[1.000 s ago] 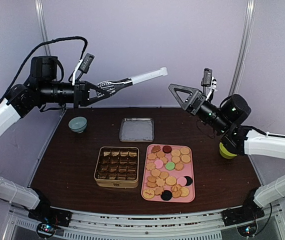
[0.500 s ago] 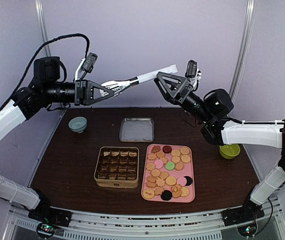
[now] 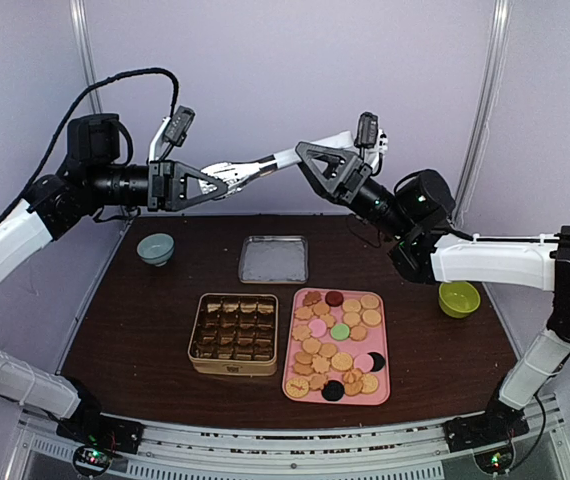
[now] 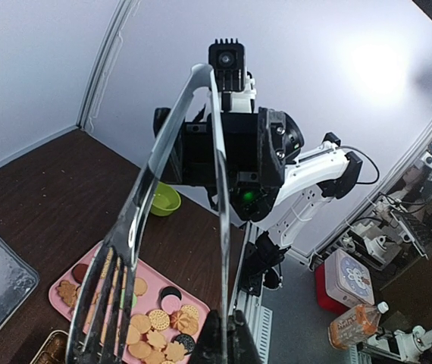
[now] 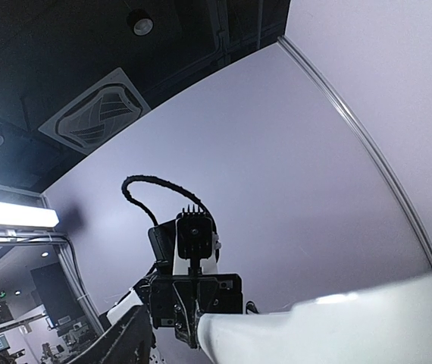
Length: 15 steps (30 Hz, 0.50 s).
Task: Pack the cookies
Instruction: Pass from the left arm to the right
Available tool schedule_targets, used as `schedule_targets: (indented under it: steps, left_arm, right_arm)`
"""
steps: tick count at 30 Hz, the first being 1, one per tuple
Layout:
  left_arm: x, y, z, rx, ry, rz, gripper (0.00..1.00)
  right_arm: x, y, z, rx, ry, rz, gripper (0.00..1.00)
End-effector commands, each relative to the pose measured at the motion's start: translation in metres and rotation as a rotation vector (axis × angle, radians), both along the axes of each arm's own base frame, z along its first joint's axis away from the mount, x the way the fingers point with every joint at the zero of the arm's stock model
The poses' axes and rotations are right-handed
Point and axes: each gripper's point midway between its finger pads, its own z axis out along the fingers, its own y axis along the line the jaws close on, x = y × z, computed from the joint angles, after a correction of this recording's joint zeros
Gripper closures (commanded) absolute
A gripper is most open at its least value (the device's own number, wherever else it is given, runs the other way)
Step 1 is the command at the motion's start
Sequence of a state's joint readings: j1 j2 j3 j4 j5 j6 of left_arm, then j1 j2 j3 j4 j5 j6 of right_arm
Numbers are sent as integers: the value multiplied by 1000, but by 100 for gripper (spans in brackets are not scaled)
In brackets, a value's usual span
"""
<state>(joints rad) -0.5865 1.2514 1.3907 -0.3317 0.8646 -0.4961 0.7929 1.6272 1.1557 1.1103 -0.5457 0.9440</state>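
Note:
The cookies lie spread out on a pink tray at the front right; they also show in the left wrist view. My left gripper is shut on the metal tongs and holds them high above the table, white handle pointing right. In the left wrist view the tongs run up to my right gripper. My right gripper is open at the tongs' white handle; I cannot tell whether it touches. One dark finger shows.
A gold tin with a grid of compartments stands left of the pink tray. A clear flat lid lies behind it. A small teal bowl sits at the back left and a green bowl at the right.
My right arm has swung left and up, from beside the green bowl to the end of the tongs' handle. My left arm has stayed almost still with the tongs.

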Motion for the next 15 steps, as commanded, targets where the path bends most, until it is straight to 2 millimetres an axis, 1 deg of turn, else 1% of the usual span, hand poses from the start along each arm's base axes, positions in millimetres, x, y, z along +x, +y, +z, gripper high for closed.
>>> schedule_targets:
  steps: [1,5,7,12,13,15]
  left_arm:
    - [-3,1,19,-52,-90,-21,100]
    - [-4,0,24,-62,-95,-27,100]
    - [-5,1,24,-62,-98,-31,100]
    - [-11,2,23,-56,-103,-57,100]
    - [-12,1,22,-54,-103,-61,100]
    - [-14,2,20,-50,-102,-71,100]
  right_arm:
    - [-22,7,2,-23,-47,97,35]
    - [-21,5,-6,-36,-36,89,35]
    - [-21,-1,-7,-22,-33,90,35]
    - [-16,-26,-5,26,-34,79,27]
    - [-17,-29,-3,26,-41,83,26]
    - [-19,-28,-4,-1,-51,104,24]
